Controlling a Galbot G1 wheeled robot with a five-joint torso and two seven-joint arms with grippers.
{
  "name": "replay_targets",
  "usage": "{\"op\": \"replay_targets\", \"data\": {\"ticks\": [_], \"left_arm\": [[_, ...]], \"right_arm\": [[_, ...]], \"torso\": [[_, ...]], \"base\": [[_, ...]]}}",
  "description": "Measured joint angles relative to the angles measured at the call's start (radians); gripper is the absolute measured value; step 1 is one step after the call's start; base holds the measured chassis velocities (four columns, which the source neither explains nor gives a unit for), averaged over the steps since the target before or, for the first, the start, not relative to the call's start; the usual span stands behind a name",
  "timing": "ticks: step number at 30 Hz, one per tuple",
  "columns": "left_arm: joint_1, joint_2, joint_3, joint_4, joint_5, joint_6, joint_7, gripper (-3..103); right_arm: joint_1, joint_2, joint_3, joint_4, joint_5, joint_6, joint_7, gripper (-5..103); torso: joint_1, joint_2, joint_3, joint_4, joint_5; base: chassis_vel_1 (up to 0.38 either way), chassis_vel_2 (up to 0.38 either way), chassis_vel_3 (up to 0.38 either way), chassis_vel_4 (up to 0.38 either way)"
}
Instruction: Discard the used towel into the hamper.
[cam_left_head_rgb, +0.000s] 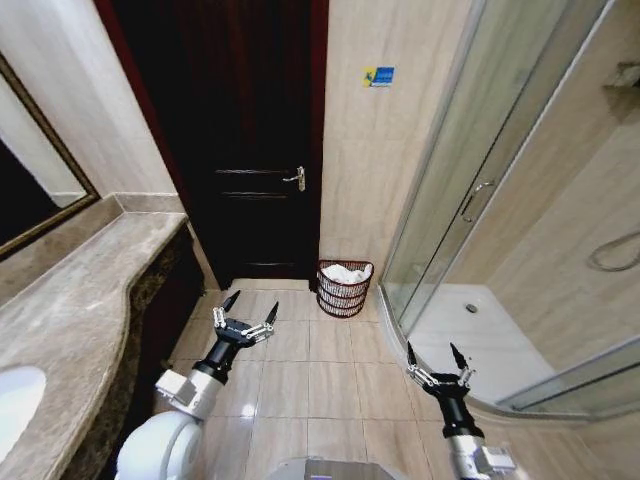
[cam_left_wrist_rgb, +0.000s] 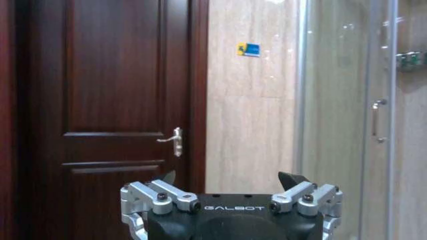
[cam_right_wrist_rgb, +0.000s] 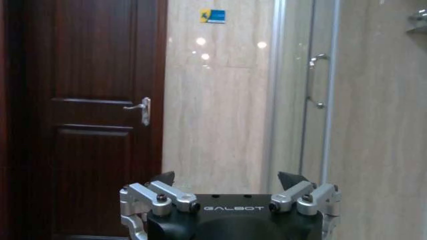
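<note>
The hamper (cam_left_head_rgb: 345, 288) sits on the tiled floor (cam_left_head_rgb: 320, 380) at about twelve o'clock from the robot, tucked against the beige wall (cam_left_head_rgb: 390, 150) between the dark wooden door (cam_left_head_rgb: 240, 140) and the glass shower enclosure (cam_left_head_rgb: 470, 200). It's a small round reddish-brown open-weave basket, and there's the white towel (cam_left_head_rgb: 347, 272), bunched up inside it, showing just above the rim.

Left gripper (cam_left_head_rgb: 250, 314) hangs over the floor at roughly eleven o'clock, fingers spread wide apart, nothing between them, pointing toward the door and well short of the hamper. In the left wrist view that same left gripper (cam_left_wrist_rgb: 230, 181) shows both dark fingertips (cam_left_wrist_rgb: 291, 179) parted, with the door's silver lever handle (cam_left_wrist_rgb: 173, 141) straight ahead.

Right gripper (cam_left_head_rgb: 432, 360) hovers at around one o'clock, close to the curved shower threshold (cam_left_head_rgb: 450, 380), fingers likewise splayed and empty. The right wrist view confirms it: right gripper (cam_right_wrist_rgb: 228, 180) open-fingered, tips (cam_right_wrist_rgb: 291, 179) well apart, facing the beige wall with a small blue-and-yellow sticker (cam_right_wrist_rgb: 213, 16) high up and the shower door's chrome handle (cam_right_wrist_rgb: 313, 80) off to the side.

Over at nine o'clock runs the marble vanity counter (cam_left_head_rgb: 80, 290), with a framed mirror (cam_left_head_rgb: 35, 190) above it and the edge of a white basin (cam_left_head_rgb: 15, 400) at the near corner.
</note>
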Motion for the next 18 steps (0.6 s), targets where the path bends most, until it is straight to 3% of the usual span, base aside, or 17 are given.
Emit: {"op": "replay_targets", "data": {"ticks": [9,18], "left_arm": [[0.000,0.000,0.000,0.000,0.000,0.000,0.000,100],[0.000,0.000,0.000,0.000,0.000,0.000,0.000,100]], "right_arm": [[0.000,0.000,0.000,0.000,0.000,0.000,0.000,100],[-0.001,0.000,0.000,0.000,0.000,0.000,0.000,100]], "torso": [[-0.002,0.000,-0.001,-0.0008,0.0000],[-0.002,0.000,-0.001,-0.0006,0.0000]], "base": [[0.037,-0.052,-0.050,0.047],[0.169,-0.144,-0.166,0.148]]}}
